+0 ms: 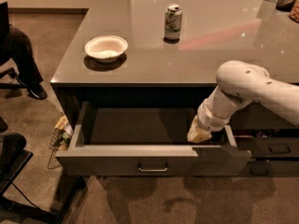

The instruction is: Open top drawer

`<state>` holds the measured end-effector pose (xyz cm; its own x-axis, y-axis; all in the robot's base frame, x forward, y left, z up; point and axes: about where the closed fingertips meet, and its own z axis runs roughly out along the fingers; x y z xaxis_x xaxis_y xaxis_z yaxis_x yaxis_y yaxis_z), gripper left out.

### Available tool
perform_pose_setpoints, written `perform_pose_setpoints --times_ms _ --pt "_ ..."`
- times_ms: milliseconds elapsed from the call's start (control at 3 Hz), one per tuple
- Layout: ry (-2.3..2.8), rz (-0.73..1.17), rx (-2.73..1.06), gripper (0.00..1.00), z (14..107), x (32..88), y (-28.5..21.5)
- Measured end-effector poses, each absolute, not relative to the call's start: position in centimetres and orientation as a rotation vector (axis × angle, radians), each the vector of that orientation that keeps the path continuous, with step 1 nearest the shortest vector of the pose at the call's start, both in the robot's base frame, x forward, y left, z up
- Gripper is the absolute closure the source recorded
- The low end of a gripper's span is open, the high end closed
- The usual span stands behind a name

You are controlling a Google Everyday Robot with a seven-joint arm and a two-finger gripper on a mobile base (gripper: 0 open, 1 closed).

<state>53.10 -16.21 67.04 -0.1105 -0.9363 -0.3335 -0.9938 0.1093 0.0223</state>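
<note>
The top drawer [117, 158] stands pulled well out from under the grey counter. It has a flat front with a small central bar handle [153, 168], and its broad shallow inside shows dark and bare. My white arm reaches down from the right. My gripper [199, 135] sits inside the drawer at its right end, just behind the front panel and beside the right side wall.
On the counter [210, 55] stand a white bowl [106, 47] at the left and a drinks can [173, 22] further back. More grey drawers with handles [279, 148] lie at the right. A person's leg and a chair base show at the left, on the floor.
</note>
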Motion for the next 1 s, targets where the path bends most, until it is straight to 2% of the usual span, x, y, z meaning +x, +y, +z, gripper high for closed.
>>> perform_pose_setpoints --times_ms 333,667,1000 --pt "2.218 0.418 -1.909 1.0 64.6 48.3 -17.4" --pt "2.219 0.418 -1.909 1.0 64.6 48.3 -17.4" --pt "2.319 0.404 -1.903 1.0 64.0 41.3 -21.8"
